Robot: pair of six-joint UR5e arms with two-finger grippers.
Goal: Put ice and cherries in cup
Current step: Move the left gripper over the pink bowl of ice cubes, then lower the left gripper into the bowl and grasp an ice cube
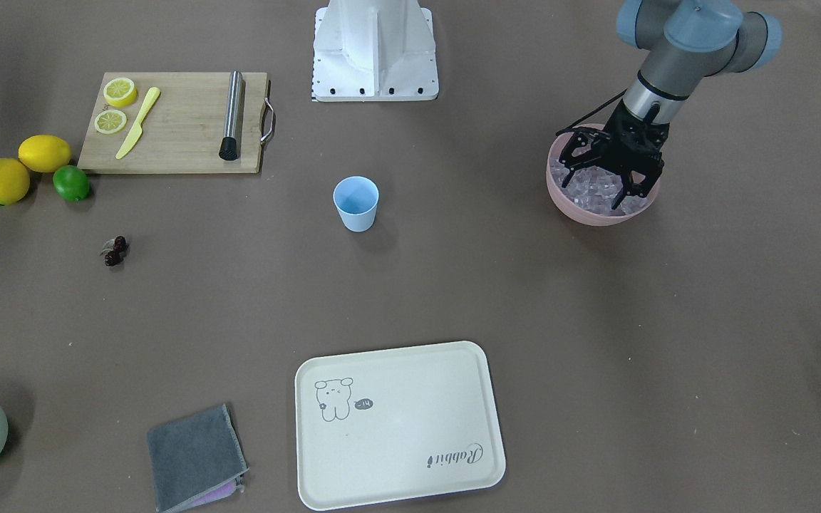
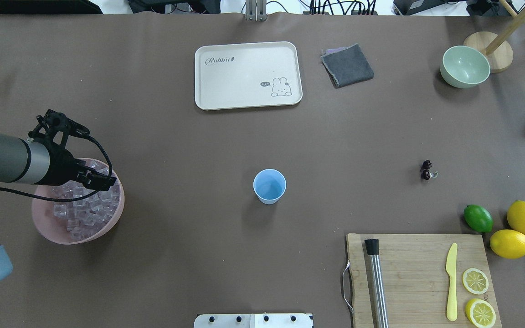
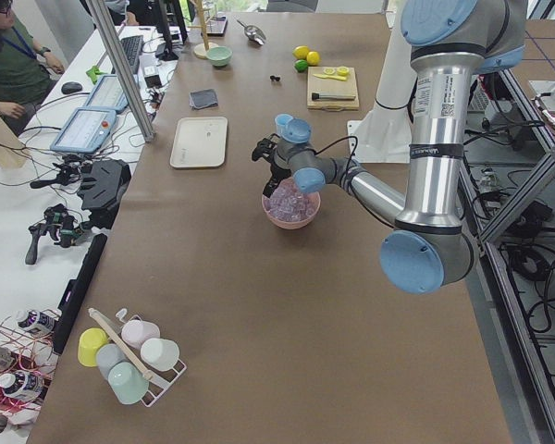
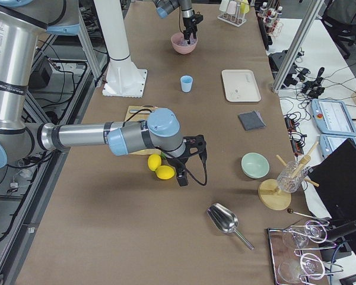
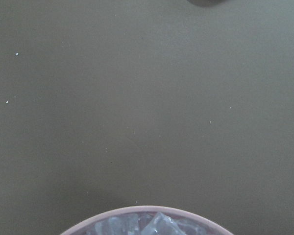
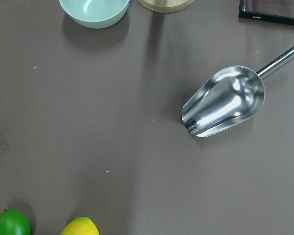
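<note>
Overhead camera: behind robot, looks forward and down. Front-facing camera: opposite side, steep. Both hold the cup point(image 2: 269, 186), well apart from left gripper point(image 1: 598, 187). Side cameras: one at each end, far off, looking lengthwise. Left wrist camera: close, pink bowl point(image 5: 147, 211) rim at bottom edge. Right wrist camera: close over metal scoop point(image 6: 225, 105).

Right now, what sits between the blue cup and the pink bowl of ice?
Nothing: the overhead view shows only bare brown table between the cup and the pink bowl.

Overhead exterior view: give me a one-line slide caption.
Left gripper open at the pink bowl of ice; the blue cup stands empty mid-table, cherries lying apart.
</note>
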